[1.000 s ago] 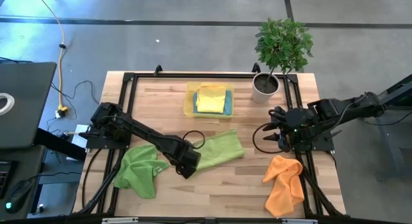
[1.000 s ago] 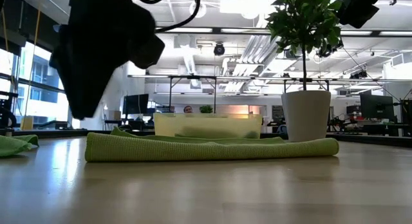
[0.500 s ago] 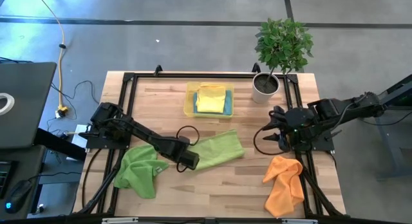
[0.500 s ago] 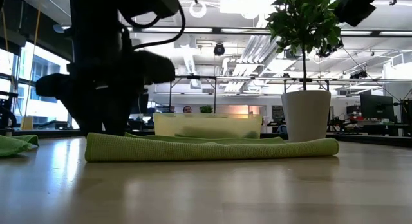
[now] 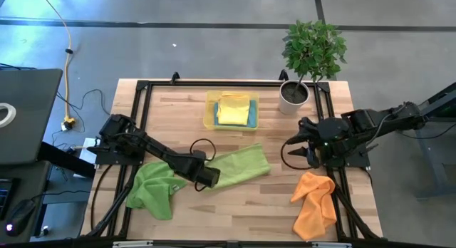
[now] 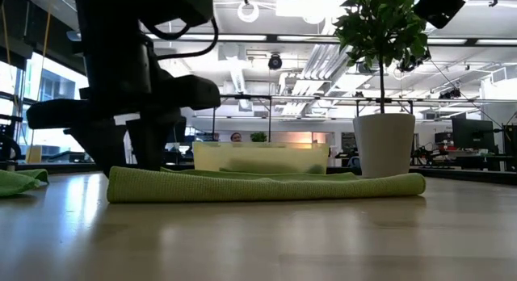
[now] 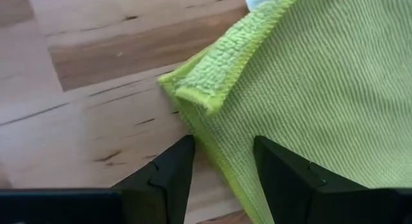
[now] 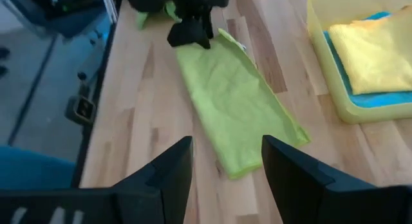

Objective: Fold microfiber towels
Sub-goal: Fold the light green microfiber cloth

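Tray [image 5: 209, 114]: yellow see-through plastic, on the far middle of the table — well beyond the left gripper [image 5: 207, 178]
Plant [image 5: 313, 47]: leafy green, in a white pot [image 5: 293, 96] at the table's far right corner, just beyond the right gripper [image 5: 302, 150]
Table [image 5: 235, 212]: pale wood planks, black frame round the edge
Laptop [image 5: 25, 116]: dark — off the table, far to the left gripper's outer side
Cable [image 5: 68, 55]: yellow, trailing on the grey floor
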Robot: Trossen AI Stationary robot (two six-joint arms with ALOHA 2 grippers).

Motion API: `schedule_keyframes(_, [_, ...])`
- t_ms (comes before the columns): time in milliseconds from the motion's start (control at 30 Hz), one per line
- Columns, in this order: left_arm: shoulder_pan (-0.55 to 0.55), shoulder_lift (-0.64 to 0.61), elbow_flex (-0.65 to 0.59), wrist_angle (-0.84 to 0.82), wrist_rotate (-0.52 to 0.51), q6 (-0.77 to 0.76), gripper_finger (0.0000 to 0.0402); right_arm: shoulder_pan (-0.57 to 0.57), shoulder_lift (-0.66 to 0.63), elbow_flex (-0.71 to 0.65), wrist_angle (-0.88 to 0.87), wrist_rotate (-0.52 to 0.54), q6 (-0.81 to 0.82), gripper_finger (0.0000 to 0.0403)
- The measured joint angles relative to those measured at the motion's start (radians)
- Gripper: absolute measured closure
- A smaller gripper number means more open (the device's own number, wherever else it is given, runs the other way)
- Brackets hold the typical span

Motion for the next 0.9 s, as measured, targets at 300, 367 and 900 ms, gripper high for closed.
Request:
schedule_keyframes(300, [-0.021, -0.002, -0.048, 0.087, -0.107, -0.094, 0.0252, -0.001, 0.014, 0.000, 0.052, 0.122, 0.114, 0.0224])
schedule_keyframes(367, [-0.020, -0.001, -0.048, 0.089, -0.121, -0.093, 0.0264, -0.002, 0.025, 0.000, 0.050, 0.122, 0.157, 0.0224])
schedule_keyframes(900, [0.001, -0.011, -0.049, 0.029, -0.193, 0.104, 0.0396, -0.002, 0.150, 0.000, 0.049, 0.121, 0.219, 0.0224])
